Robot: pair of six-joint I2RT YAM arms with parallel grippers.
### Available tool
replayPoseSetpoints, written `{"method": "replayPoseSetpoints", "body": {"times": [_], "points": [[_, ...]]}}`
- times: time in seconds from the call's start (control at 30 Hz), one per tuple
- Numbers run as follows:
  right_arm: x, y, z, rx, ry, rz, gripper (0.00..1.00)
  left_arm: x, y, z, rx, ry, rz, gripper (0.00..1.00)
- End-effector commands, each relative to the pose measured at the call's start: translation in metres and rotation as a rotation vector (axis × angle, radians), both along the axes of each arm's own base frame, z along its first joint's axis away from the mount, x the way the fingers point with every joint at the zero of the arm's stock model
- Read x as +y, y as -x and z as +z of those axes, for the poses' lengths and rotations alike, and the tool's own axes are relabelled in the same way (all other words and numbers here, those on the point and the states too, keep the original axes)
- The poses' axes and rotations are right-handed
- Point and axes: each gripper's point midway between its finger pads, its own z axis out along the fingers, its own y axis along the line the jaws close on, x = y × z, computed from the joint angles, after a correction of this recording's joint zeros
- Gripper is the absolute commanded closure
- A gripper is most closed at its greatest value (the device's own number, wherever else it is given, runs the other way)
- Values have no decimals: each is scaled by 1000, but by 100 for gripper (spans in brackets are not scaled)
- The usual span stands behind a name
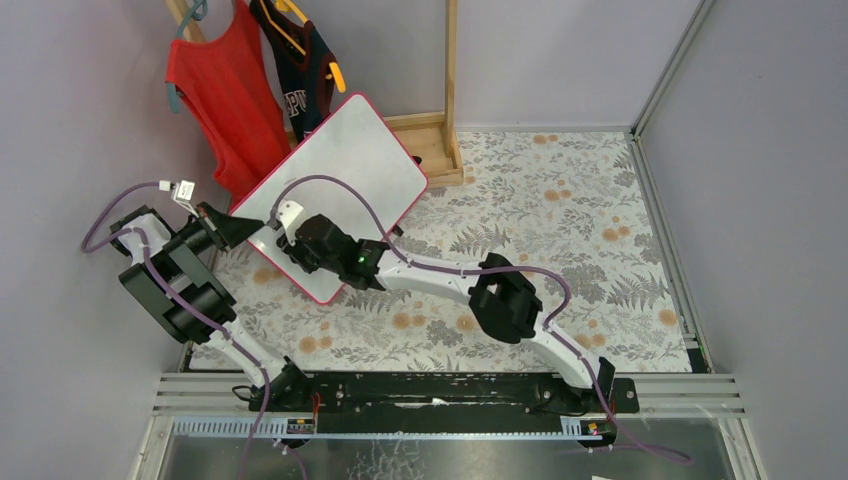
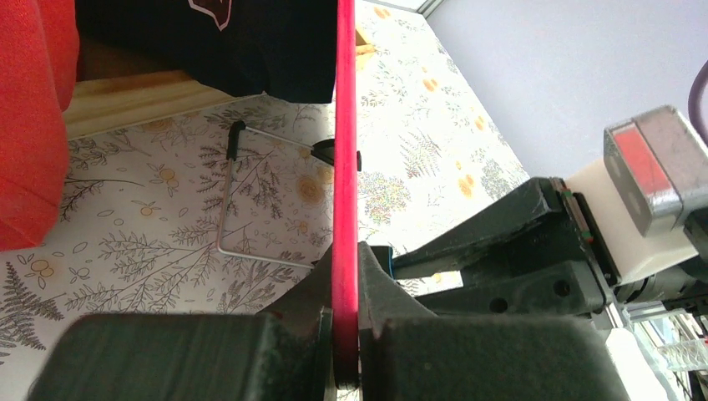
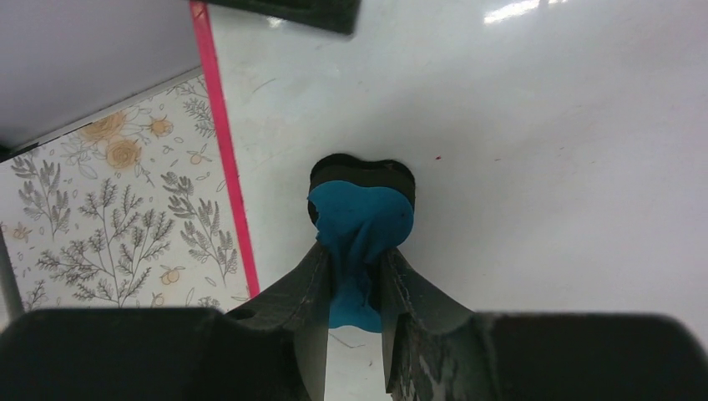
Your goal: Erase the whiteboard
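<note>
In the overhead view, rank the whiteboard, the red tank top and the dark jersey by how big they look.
Largest: whiteboard.
Next: red tank top, its lower part hidden behind the board.
Smallest: dark jersey, also partly hidden, so this goes only by what shows.

I'm looking at a table covered in a floral cloth [image 1: 560, 200] (grey ferns, orange blossoms). At the far edge, left of centre, the wooden base [image 1: 437, 150] of a clothes rack stands on it. A black rail [image 1: 440, 390] runs along the near edge.
</note>
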Motion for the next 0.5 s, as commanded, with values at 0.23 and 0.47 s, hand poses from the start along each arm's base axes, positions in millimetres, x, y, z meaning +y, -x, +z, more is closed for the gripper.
{"method": "replayPoseSetpoints", "body": {"times": [0.23,0.47], "points": [[-42,0,-54,77,93,-137,100,1,12,-30,80,-142,-68,100],[-88,-45,-61,106,104,-269,100,0,13,-33,85,-144,-71,100]]}}
